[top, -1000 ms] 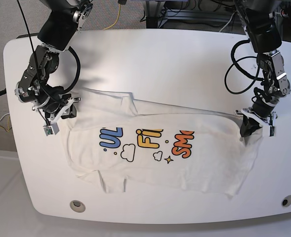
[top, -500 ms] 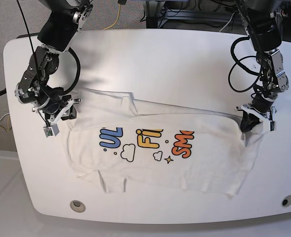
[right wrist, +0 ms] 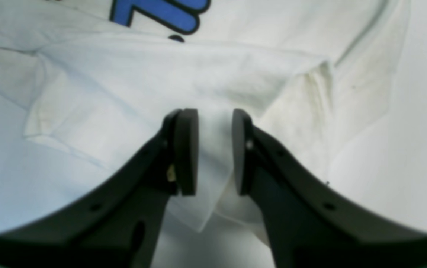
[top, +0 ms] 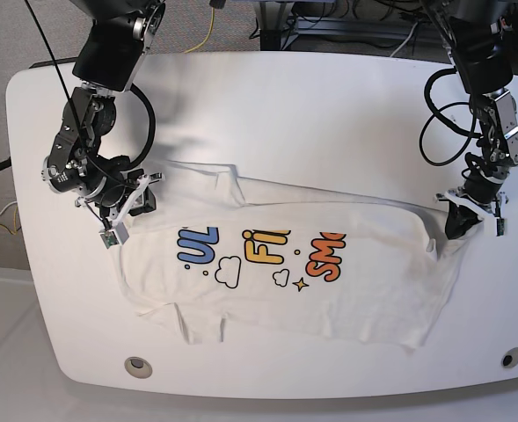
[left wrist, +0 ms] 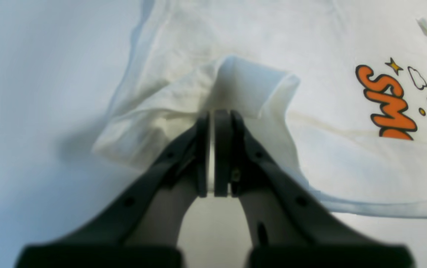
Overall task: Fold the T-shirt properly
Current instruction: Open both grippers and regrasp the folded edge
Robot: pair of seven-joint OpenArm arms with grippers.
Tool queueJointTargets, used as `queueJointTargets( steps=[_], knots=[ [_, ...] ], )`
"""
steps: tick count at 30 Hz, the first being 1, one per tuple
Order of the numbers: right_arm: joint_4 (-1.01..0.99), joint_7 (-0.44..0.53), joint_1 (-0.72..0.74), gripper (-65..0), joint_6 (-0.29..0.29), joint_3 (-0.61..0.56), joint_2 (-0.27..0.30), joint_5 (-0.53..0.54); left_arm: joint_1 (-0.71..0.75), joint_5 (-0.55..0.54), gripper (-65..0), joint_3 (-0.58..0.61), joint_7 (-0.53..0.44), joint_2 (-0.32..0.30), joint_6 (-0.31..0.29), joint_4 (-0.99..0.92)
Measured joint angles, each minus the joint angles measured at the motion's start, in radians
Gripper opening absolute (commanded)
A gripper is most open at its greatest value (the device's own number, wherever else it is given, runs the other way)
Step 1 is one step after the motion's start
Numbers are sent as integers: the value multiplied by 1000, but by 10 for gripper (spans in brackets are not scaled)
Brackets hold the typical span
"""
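White cotton T-shirt (top: 329, 290) mid-worktop | left gripper (left wrist: 213, 115) pinched tight on corner | right gripper (right wrist: 213, 126) part-closed above cloth, empty | risk: thin cloth slipping free mid-lift

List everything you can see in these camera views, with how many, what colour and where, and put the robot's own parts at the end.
White cotton T-shirt with blue, yellow and orange lettering: one, white, spread print-up across the middle of the table, top edge folded over.
Rounded white table: one, white, under the shirt.
Round metal-rimmed holes in the table: two, silver and dark, near the front corners.
Cables: several, yellow, black and white, on the floor behind the table.
Left tool: one, black, at the shirt's edge on the base view's right, shut on a pinch of cloth.
Right tool: one, black, at the shirt's edge on the base view's left, jaws part-closed with nothing between them.
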Motion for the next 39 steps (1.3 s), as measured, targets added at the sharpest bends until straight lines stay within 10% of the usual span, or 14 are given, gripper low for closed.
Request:
queueJointTargets(
  steps=[14, 39],
  knots=[
    [0, 0, 0, -490, 0, 0, -17, -11, 3, 0, -227, -64, 2, -14, 1, 2],
    [0, 2, -9, -490, 0, 0, -14, -11, 0, 0, -206, -97, 2, -19, 0, 1]
  ],
)
